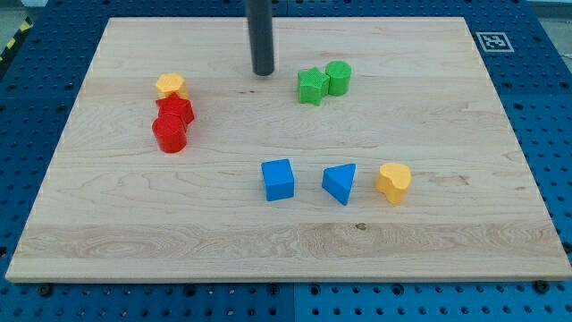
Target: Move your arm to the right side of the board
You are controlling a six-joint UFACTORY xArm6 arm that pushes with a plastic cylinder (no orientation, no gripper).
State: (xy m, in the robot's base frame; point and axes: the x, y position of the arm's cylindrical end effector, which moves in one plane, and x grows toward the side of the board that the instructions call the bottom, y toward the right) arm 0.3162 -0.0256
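Dark upright rod, no pincer; my tip (263, 72) left of green star (311, 86).

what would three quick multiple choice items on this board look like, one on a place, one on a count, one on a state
1. Where is my tip relative to the green blocks?
A. to the view's left of them
B. to the view's right of them
C. below them, by the blue blocks

2. How many blue blocks are on the board?
A. one
B. two
C. three

3. How do the two red blocks stand to each other?
A. far apart
B. at opposite board edges
C. touching, as far as the view shows

Answers:
1 A: the tip sits left of the green star-shaped block and the green cylinder, with bare wood between.
2 B: only the blue cube and the blue triangular block are blue.
3 C: the red cylinder and the red block above it show no gap.
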